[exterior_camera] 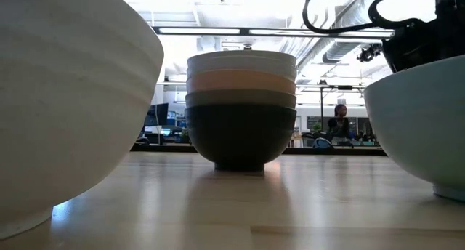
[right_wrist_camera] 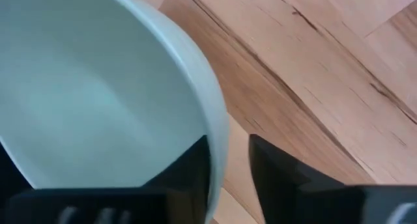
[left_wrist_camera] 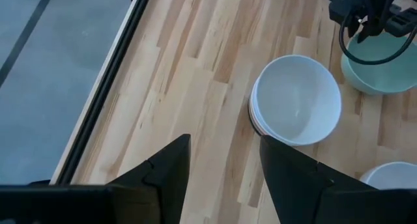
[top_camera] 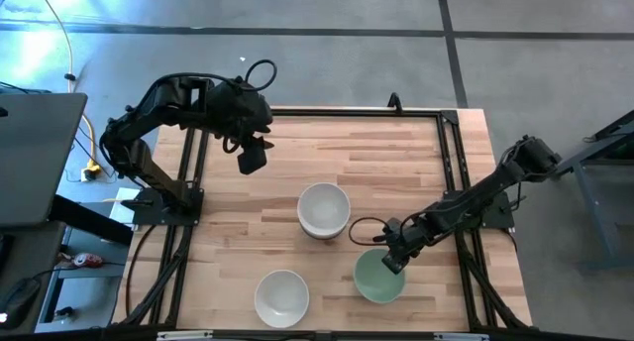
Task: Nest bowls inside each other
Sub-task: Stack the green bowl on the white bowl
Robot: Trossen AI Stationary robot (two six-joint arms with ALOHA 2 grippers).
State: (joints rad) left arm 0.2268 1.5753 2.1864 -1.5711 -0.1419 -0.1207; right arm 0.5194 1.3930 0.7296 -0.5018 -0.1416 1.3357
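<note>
A stack of nested bowls point(top_camera: 324, 208) stands mid-table on the base of its black bottom bowl point(exterior_camera: 241, 137), with olive-grey, peach and white bowls above it. A mint green bowl point(top_camera: 377, 281) rests on the table near the right front. A single white bowl point(top_camera: 281, 297) sits near the front edge. My right gripper point(top_camera: 393, 259) is open and points down over the mint bowl's far rim, one finger inside and one outside. My left gripper point(top_camera: 253, 160) is open and hangs above the table, far and left of the stack point(left_wrist_camera: 296, 97). My right gripper point(right_wrist_camera: 228, 152) straddles the mint bowl's rim point(right_wrist_camera: 218, 142) from above, one finger point(right_wrist_camera: 189, 168) inside the bowl and the other point(right_wrist_camera: 280, 175) outside. Bare wood shows between the rim and the outer finger. Whether the inner finger touches the wall, I cannot tell. The bowl's base is on the table.
A black metal frame point(top_camera: 451, 172) runs along the table's left, far and right edges. Open wood lies between the stack and the left arm, and along the far side. In the low view the white bowl point(exterior_camera: 65, 97) and the mint bowl point(exterior_camera: 421, 126) stand close to the camera.
</note>
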